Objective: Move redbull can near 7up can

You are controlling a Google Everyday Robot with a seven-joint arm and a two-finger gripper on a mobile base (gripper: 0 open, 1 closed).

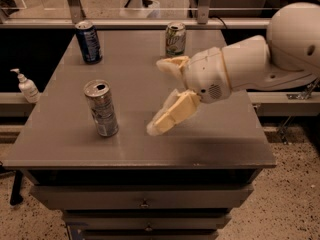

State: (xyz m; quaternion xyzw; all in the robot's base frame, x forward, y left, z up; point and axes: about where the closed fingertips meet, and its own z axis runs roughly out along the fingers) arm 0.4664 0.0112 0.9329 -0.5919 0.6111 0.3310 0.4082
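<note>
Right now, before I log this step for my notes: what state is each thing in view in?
redbull can: upright, mouth looks opened, not gripped.
7up can: upright at the back edge, untouched.
dark blue can: upright, back left corner.
gripper: open, empty, hovering over the table right of the redbull can.
pump bottle: upright, on the ledge left of the table.
drawers: shut.
</note>
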